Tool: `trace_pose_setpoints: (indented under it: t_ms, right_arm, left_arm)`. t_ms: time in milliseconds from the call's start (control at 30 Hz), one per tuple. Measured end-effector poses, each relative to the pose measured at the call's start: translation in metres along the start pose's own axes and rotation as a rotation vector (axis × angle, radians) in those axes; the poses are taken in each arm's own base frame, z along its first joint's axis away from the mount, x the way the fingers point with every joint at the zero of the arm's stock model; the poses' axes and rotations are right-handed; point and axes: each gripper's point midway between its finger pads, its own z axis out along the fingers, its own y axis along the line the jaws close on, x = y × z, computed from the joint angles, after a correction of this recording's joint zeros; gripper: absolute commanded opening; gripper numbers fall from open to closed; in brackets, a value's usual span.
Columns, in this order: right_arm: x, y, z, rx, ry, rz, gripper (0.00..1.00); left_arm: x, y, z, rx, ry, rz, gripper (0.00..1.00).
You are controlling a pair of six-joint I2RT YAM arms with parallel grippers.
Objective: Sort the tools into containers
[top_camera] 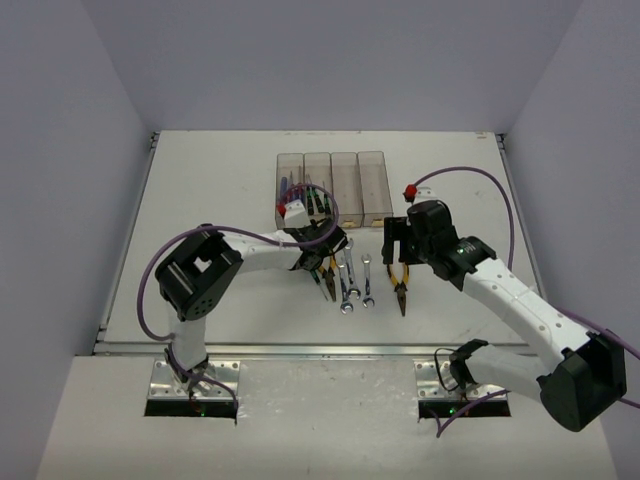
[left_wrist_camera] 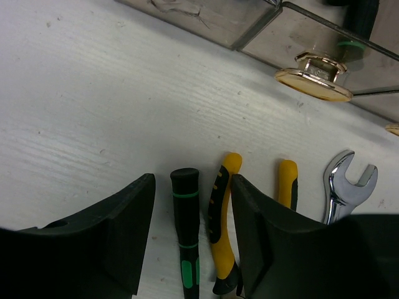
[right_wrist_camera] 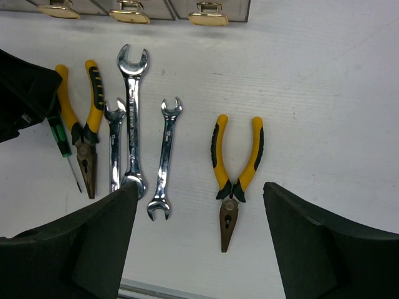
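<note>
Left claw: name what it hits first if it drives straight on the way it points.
Probably the green-and-black screwdriver lying between the fingers of the open left claw; the yellow pliers handle sits so close a finger may clip it.

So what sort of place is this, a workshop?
Probably a robot test bench, not a working workshop. A white table is boxed in by blank walls, a left arm and right arm are bolted at its near edge, and wrenches and pliers lie in a neat row before clear bins.
</note>
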Motion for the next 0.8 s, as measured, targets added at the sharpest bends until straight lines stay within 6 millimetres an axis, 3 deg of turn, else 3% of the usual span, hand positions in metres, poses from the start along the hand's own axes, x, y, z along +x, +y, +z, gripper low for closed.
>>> trace_pose_setpoints:
  t_ms: [267, 800]
  right_arm:
    - [0.002, 0.0, 0.001, -0.003, 0.006, -0.001, 0.8]
    - [0.011, 0.006, 0.009, -0.029, 0.052, -0.014, 0.8]
  left_arm:
    - [0.0, 0.002, -0.001, -0.006, 0.0, -0.021, 0.56]
    - [-0.01, 0.011, -0.013, 0.002, -0.021, -0.059, 0.55]
